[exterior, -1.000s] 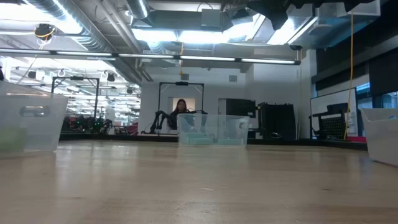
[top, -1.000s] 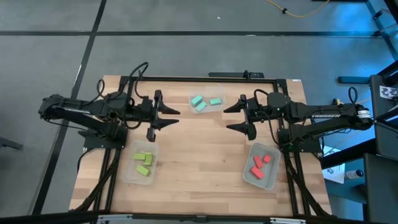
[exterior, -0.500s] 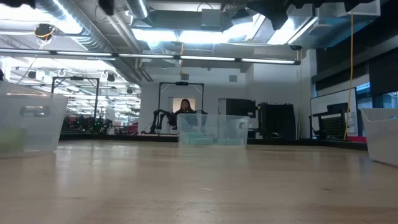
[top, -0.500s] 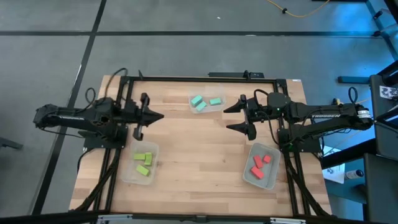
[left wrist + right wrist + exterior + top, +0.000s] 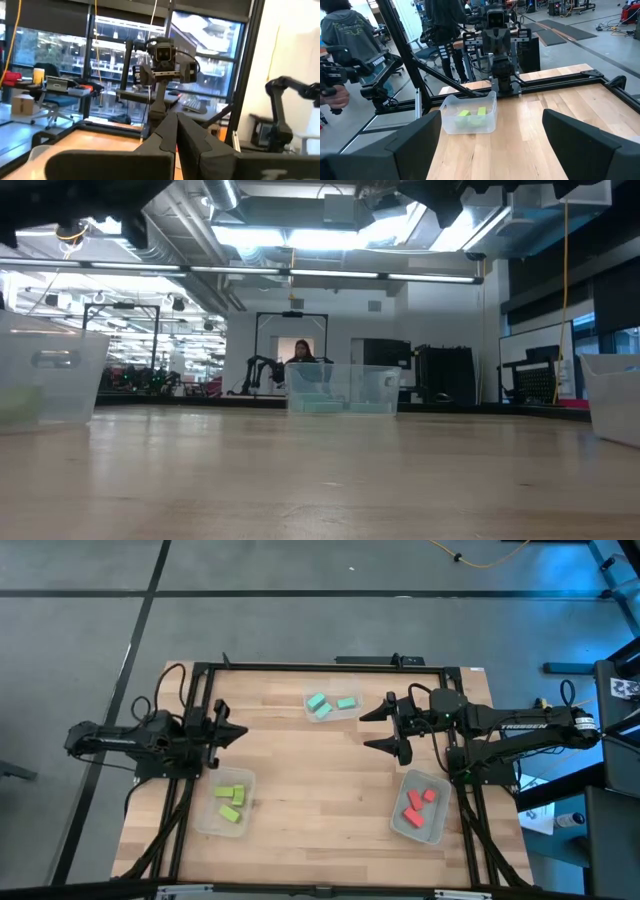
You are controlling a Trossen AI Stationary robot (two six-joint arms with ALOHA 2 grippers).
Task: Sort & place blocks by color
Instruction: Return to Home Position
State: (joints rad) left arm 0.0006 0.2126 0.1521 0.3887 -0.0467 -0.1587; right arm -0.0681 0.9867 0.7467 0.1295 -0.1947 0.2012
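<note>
Both arms are matte black, built of slim round links and blocky joints. The right arm [image 5: 560,730] bears white block lettering [image 5: 524,725] along its forearm. Thin black cables [image 5: 160,678] loop out from the left arm [image 5: 120,736]. The left gripper [image 5: 235,730] and right gripper [image 5: 365,730] each end in two dark, wedge-shaped fingers [image 5: 590,142].

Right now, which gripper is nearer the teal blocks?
Right. The right gripper is close beside the teal blocks; the left gripper is much farther off, on their other side.
</note>
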